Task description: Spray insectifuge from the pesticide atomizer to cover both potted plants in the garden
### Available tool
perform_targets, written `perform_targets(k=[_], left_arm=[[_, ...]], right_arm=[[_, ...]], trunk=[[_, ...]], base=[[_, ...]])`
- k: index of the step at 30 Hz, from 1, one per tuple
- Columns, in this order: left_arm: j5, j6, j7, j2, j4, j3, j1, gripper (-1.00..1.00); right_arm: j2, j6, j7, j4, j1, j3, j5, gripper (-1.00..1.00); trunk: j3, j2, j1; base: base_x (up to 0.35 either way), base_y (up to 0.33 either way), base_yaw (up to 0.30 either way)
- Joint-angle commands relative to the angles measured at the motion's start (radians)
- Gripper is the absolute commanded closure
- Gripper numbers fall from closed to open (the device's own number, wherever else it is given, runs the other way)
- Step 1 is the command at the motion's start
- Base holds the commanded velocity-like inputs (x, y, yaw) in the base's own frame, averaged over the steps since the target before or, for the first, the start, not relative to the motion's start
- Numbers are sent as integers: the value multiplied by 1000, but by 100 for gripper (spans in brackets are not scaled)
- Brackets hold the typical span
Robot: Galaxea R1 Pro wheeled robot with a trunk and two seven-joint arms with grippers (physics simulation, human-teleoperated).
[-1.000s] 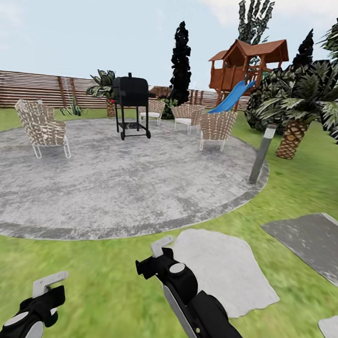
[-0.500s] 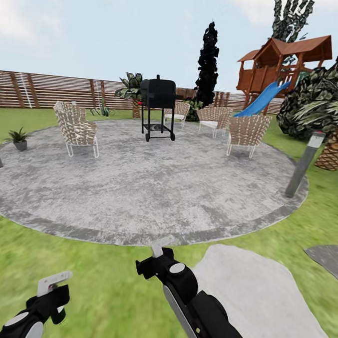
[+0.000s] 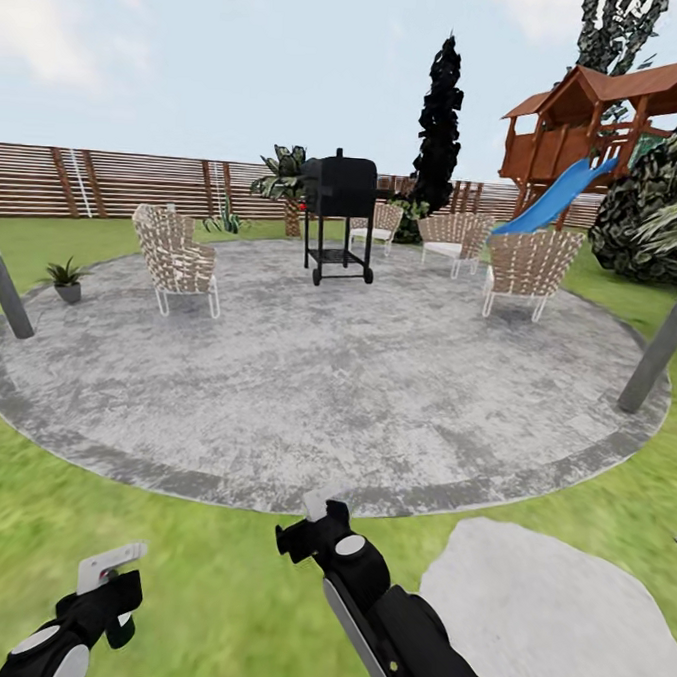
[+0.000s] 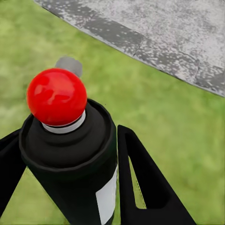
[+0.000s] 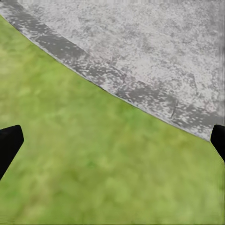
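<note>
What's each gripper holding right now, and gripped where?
Left gripper clamps the dark spray bottle with red tip around its body; right gripper is open, empty.

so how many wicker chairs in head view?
4: one at the paving's left, one at its right, two behind the grill, at and. More may be hidden.

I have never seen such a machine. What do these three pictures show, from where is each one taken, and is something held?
This is a simulated wheeled robot with two arms in a garden. The large picture comes from its head camera, looking over both arms at a round stone patio with wicker chairs, a black grill and a small potted plant at the patio's left edge. The other two pictures come from cameras near each arm's tool. The left tool is shut on the pesticide atomizer, a dark spray bottle with a red tip. The right tool is open and holds nothing, with grass below it.
</note>
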Motion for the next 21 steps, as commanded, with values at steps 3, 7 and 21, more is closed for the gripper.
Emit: perform_targets(k=[3, 7, 21], left_arm=[[0, 0, 0, 0, 0, 0, 0, 100], [0, 0, 0, 0, 0, 0, 0, 100], [0, 4, -1, -1, 1, -2, 0, 100]], right_arm=[[2, -14, 0, 17, -1, -2, 3, -100], [2, -73, 5, 64, -1, -1, 4, -100], [16, -123, -1, 210, -59, -5, -1, -100]], trunk=[[0, 0, 0], [0, 0, 0], [0, 0, 0]], base=[[317, 15, 0], [319, 90, 0], [310, 134, 0]])
